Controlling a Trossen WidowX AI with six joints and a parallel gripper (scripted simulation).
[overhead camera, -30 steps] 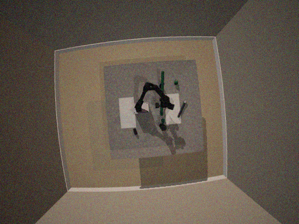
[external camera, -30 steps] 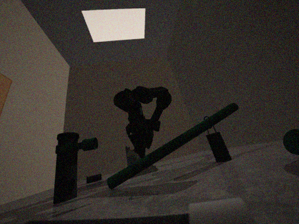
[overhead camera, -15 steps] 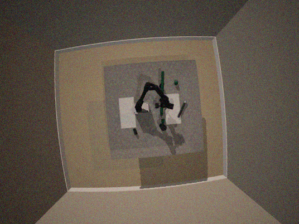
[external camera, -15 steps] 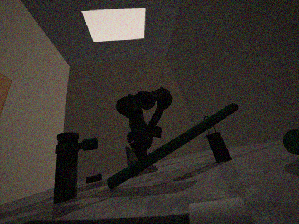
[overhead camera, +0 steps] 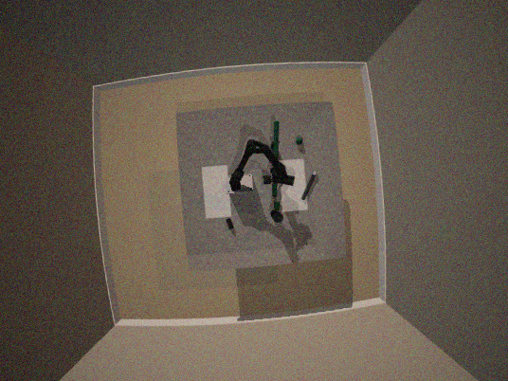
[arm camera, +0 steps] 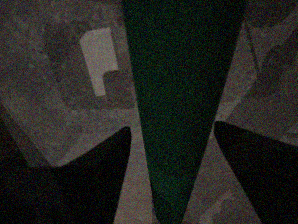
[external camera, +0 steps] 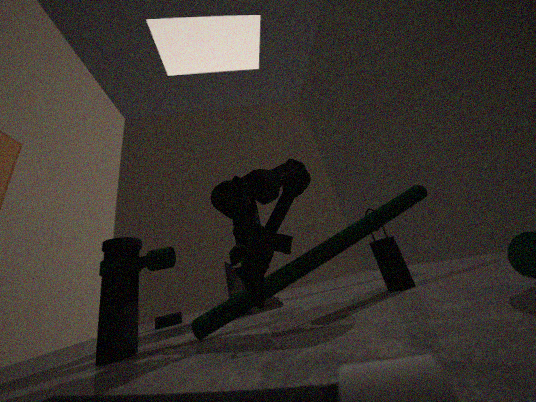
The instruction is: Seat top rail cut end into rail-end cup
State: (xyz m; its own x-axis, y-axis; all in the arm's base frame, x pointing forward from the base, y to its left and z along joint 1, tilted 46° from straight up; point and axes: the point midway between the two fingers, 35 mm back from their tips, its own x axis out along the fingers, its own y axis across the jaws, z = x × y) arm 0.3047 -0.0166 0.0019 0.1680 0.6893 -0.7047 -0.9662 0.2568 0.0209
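The green rail (overhead camera: 276, 128) (external camera: 325, 250) (arm camera: 175, 60) slopes through the wire loop (external camera: 371, 212) on the short post (external camera: 392, 265). Its far end is raised; its lower end is down near the mat, to the right of the big post (external camera: 119, 310) (overhead camera: 277, 216). The rail-end cup (external camera: 162, 258) hangs high on that post, on the band just under the post cap (external camera: 121, 243), above and apart from the rail's end. My gripper (external camera: 257, 298) (arm camera: 171, 129) is partly open around the rail. In the wrist view a gap shows at the left finger; whether the right finger touches is unclear.
A green ball (overhead camera: 299, 140) (external camera: 524, 254) lies beyond the short post. A dark rod (overhead camera: 309, 186) lies right of the white pad (overhead camera: 297, 199). A small dark block (overhead camera: 230, 224) (external camera: 168, 320) lies near the left white pad (overhead camera: 216, 190).
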